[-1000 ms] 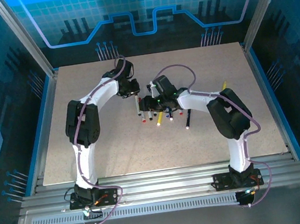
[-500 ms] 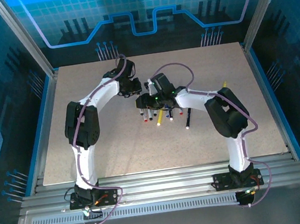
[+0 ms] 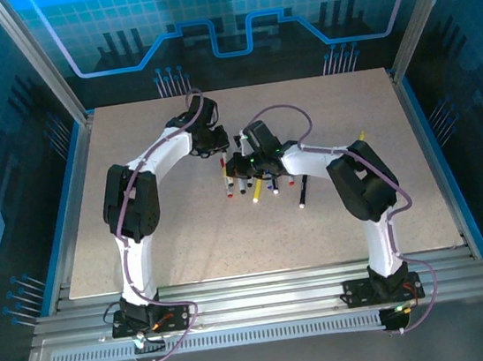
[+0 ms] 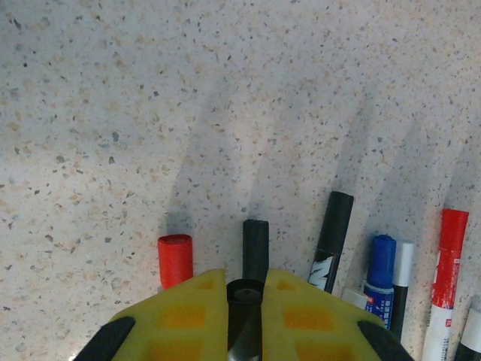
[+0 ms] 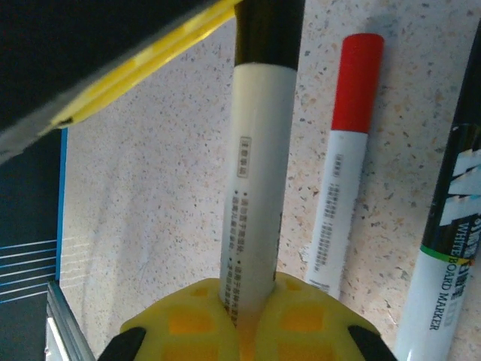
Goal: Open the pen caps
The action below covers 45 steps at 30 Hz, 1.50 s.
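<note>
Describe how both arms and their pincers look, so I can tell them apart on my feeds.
They are an identical pair. The left arm and right arm have white links, bulky black joint housings and a purple cable looping along each. The left pincer and right pincer have yellow fingers with orange recessed squares and black outer corners.

The table [image 4: 150, 90] looks matt speckled stone, the white pen barrel [image 5: 255, 173] and black cap [image 5: 269, 34] smooth glossy plastic

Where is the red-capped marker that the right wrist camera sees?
In the right wrist view, the red-capped marker lies on the table between the white pen in the right gripper and the whiteboard marker.
</note>
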Available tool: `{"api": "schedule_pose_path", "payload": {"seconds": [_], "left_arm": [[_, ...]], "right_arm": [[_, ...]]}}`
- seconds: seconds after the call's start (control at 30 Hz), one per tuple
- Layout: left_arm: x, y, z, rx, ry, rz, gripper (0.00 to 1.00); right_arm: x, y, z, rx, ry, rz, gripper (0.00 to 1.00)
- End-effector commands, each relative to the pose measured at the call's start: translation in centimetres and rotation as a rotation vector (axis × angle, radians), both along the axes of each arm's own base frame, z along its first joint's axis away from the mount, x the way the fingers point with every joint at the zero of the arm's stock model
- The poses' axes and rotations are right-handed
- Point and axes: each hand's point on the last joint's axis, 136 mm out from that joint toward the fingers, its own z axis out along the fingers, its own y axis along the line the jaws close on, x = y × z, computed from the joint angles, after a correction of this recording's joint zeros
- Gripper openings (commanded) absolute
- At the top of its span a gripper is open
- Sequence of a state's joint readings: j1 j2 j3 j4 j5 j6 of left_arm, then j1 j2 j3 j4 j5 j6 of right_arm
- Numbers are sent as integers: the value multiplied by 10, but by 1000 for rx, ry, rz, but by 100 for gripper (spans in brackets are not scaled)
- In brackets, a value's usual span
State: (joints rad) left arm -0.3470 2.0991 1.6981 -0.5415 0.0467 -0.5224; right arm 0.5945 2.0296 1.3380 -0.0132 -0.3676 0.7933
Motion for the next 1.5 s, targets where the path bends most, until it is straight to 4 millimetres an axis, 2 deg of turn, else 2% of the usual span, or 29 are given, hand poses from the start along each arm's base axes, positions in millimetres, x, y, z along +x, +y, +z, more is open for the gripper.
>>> {"api": "schedule_pose_path", "payload": {"seconds": [0.0,0.13,0.6,0.7,0.87,1.0,1.13,1.23,1.3,1.37,1.47], "left_arm": [[-7,-10,16,-39,-20,-15,5],[-9,-9,13,-35,-13,-14,13],[-13,-11,6,-42,-3,-23,22],[-13,-11,4,-40,-2,-22,29],[-12,-10,3,-37,-1,-22,30],[-11,-10,4,-36,-5,-19,27],[-11,-11,3,-40,-3,-20,17],[-11,-11,2,-42,-3,-19,1],[-9,-9,2,-34,-7,-12,0],[-4,-6,3,-19,-20,2,0],[13,3,11,12,-48,25,0]], "right_arm": [[-11,11,16,42,-56,62,0],[-15,8,18,49,-61,64,0],[-11,9,19,53,-69,57,0],[-11,9,18,54,-70,55,0],[-11,8,20,57,-78,53,0],[-12,9,19,58,-70,58,0],[-13,9,17,63,-69,58,0],[-13,9,17,62,-68,59,0],[-15,11,16,71,-65,69,0],[-22,18,22,130,-57,121,0],[-47,26,28,231,2,202,0]]}}
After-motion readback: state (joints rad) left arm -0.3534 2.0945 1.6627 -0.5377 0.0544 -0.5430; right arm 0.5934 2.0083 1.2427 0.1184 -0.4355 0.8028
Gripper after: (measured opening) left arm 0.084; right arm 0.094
